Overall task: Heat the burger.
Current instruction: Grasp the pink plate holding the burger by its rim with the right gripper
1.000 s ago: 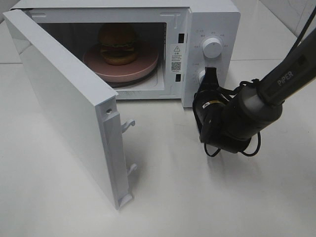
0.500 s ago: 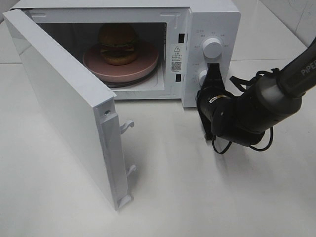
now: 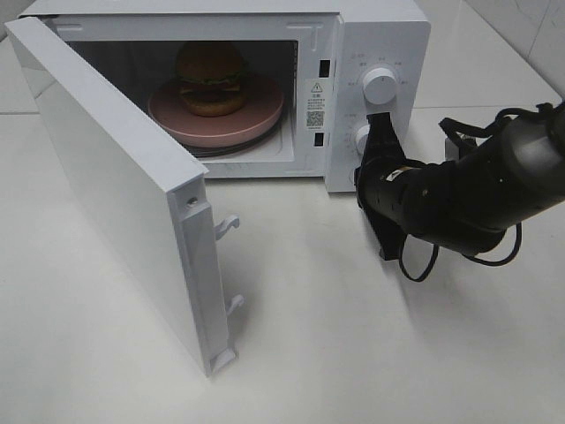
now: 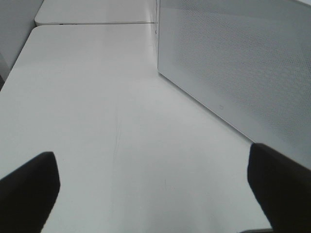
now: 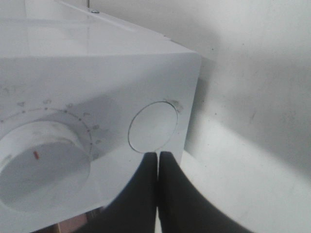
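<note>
Burger [image 3: 210, 78] sits on the pink plate [image 3: 265, 113] inside the microwave [image 3: 388, 35], centred on it, bun up. So loading looks done. The door [image 3: 106, 194] stands swung wide open, so nothing can heat yet.

Right gripper [image 5: 158, 154]: fingers pressed flat together, holding nothing. I read that as a poking tool. In the right wrist view the joined tips sit right at the edge of a flat round button [image 5: 153, 126] on the control panel, beside the big dial [image 5: 41, 162]. I can't tell if they touch it. The arm comes in low over the table [image 3: 353, 353] toward the panel, which fits working the controls rather than grabbing.

Left gripper [image 4: 153, 165]: fingers spread wide, empty. It hangs over bare table beside a white perforated panel [image 4: 233, 73], probably the door's face. My guess is it's parked there to push the door closed.

I judge door closing is what's left, then the timer.
</note>
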Robot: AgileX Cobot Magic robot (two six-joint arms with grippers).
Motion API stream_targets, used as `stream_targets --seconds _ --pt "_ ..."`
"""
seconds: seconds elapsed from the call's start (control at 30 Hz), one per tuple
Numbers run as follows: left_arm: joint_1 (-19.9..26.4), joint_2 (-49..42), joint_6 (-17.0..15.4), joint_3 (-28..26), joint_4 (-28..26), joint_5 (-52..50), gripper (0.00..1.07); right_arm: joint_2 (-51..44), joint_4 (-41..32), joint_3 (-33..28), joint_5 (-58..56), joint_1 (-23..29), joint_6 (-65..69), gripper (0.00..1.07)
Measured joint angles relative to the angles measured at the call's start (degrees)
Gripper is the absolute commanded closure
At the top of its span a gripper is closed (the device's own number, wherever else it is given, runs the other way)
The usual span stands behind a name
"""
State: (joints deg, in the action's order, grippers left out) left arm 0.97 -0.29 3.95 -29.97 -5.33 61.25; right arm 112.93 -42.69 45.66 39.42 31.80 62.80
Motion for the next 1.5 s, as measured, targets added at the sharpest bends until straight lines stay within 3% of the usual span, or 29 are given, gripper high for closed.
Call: stream_targets --seconds 0.3,0.7,1.0,1.17,1.5 --pt "0.0 0.0 0.0 0.0 0.0 0.0 0.08 -6.0 0.0 -2.9 -7.8 0.0 -9.3 1.07" --pt "0.0 0.0 0.0 0.0 0.0 0.0 0.08 -14.0 0.1 -3.0 -26.8 -0.1 -42.0 1.07" --pt "0.0 0.0 0.0 0.0 0.0 0.0 0.08 -17.2 1.2 -3.0 -36.6 -0.1 -56.8 1.06" --pt "0.0 0.0 0.0 0.0 0.0 0.0 0.08 -18.7 6.1 -2.5 -45.1 -1.7 -61.7 1.06" --pt "0.0 0.0 0.0 0.0 0.0 0.0 0.08 -21.9 26.4 4.8 -66.4 -2.8 -64.8 1.04"
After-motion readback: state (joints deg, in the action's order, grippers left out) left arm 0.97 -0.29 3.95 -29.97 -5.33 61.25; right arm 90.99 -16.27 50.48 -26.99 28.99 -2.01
